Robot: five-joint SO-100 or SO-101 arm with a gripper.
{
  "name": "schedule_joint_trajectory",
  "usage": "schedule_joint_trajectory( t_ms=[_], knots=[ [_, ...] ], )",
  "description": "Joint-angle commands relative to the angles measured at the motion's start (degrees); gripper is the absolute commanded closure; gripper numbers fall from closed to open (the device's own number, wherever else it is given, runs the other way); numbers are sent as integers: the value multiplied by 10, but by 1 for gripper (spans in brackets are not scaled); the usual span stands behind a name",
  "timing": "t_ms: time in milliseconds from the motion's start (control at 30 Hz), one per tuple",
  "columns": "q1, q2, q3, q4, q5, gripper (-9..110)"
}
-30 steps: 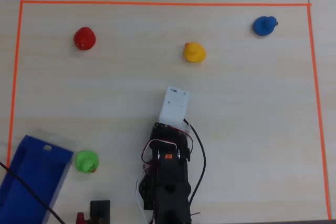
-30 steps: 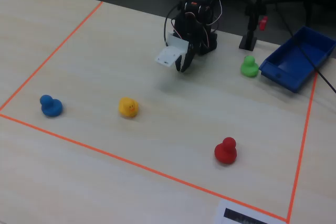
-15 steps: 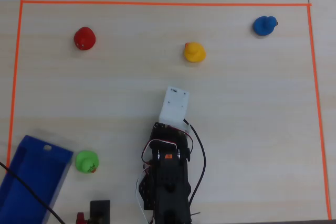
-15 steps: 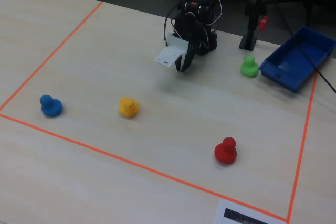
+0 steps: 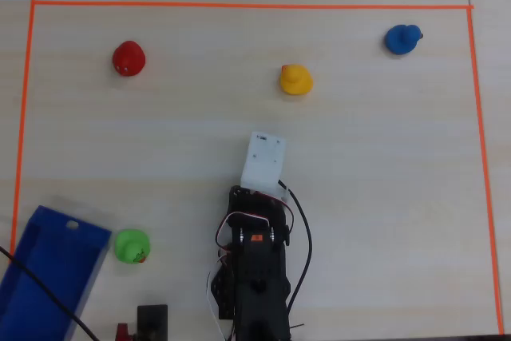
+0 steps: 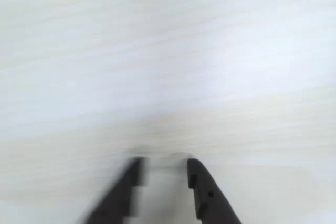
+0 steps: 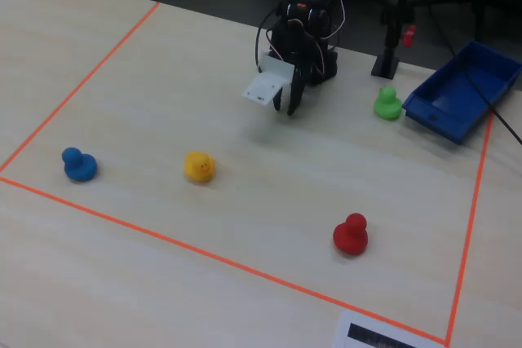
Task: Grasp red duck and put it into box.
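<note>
1. I am seeing the gripper in the wrist view with its two dark fingers standing slightly parted, a narrow gap between them and nothing held; below them lies only bare, blurred tabletop.
2. In the fixed view the gripper is hanging just above the table, close in front of the arm's base.
3. I am finding the red duck in the overhead view sitting in the upper left of the orange-taped area, well apart from the arm.
4. The box is lying at the lower left corner in that view, with the green duck just beside its right wall.
5. The yellow duck and the blue duck are sitting toward the upper right, apart from each other.
</note>
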Motion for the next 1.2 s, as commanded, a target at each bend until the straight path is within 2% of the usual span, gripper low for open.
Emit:
schedule_joint_trajectory(
  t_ms=[0, 100, 233, 367, 500, 667, 933, 1167],
  knots=[
    [29, -132, -107, -70, 7, 73],
    [26, -322, -279, -98, 33, 65],
    [-19, -553, -514, -67, 82, 59],
    [-83, -714, -663, -59, 140, 53],
    [-131, -795, -678, -188, 218, 52],
    [-172, -879, -683, -279, 237, 53],
    [-213, -993, -809, -256, 243, 53],
    [-260, -1125, -1013, -180, 268, 53]
  ],
)
